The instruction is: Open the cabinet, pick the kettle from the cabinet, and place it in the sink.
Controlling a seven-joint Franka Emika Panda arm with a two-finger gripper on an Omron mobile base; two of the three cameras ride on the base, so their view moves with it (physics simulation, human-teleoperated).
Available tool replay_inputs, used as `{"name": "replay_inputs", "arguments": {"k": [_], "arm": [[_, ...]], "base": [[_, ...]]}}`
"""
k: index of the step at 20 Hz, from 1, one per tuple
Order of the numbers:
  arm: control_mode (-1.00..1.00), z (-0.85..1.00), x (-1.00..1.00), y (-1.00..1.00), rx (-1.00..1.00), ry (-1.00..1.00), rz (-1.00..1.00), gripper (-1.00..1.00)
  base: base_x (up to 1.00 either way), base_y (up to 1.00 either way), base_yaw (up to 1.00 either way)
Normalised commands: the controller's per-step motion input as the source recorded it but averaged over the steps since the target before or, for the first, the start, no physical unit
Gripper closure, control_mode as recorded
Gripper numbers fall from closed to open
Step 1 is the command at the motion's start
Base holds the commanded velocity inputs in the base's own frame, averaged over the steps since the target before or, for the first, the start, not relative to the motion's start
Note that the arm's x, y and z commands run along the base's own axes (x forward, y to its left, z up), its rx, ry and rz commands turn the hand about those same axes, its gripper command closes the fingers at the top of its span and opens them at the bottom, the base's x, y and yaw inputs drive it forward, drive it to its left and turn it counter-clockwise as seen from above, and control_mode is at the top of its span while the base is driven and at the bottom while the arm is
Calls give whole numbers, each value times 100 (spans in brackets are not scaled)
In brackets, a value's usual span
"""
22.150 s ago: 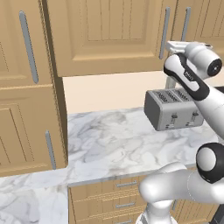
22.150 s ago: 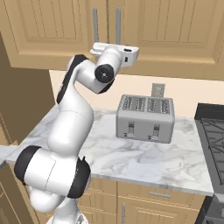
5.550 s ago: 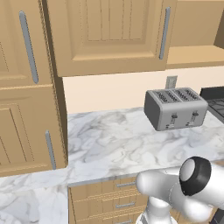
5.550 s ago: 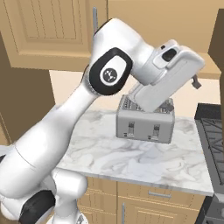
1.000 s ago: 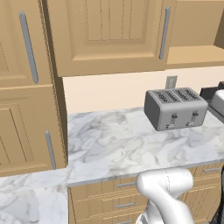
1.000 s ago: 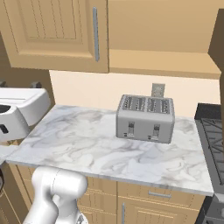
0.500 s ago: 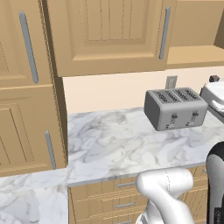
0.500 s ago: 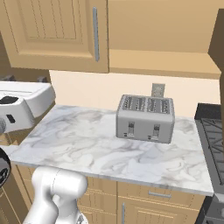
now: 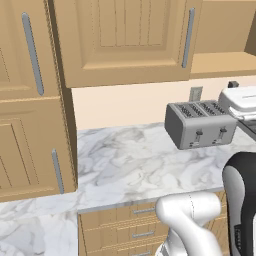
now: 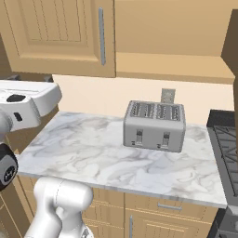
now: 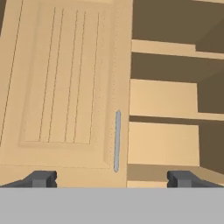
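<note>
Marble counter (image 9: 120, 165) carries a boxy grey four-slot toaster (image 9: 199, 124); above it hangs the light-brown grooved cabinet (image 9: 125, 37), its grey bar handle (image 11: 117, 141) facing the gripper (image 11: 111, 178), whose fingers stand wide apart, empty.

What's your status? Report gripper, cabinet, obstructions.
Gripper open, holding nothing, facing the cabinet. One door shut; bay beside its handle open, shelves exposed. Toaster on the counter below, clear of the opening.

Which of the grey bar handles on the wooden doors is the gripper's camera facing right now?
The vertical handle on the grooved-panel wall cabinet door, at that door's edge beside open shelves. The open gripper faces it; the others sit on the tall cabinet doors.
</note>
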Motion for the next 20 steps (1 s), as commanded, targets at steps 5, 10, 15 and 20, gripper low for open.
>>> {"name": "replay_inputs", "arguments": {"k": [5,10,15,20], "arm": [[-100,0,24,0,1,0,-3,-100],[-100,0,21,0,3,0,-3,-100],[-100,0,22,0,5,0,0,-100],[-100,0,20,-2,6,0,0,-100]], "base": [[0,0,0],[0,0,0],[0,0,0],[0,0,0]]}}
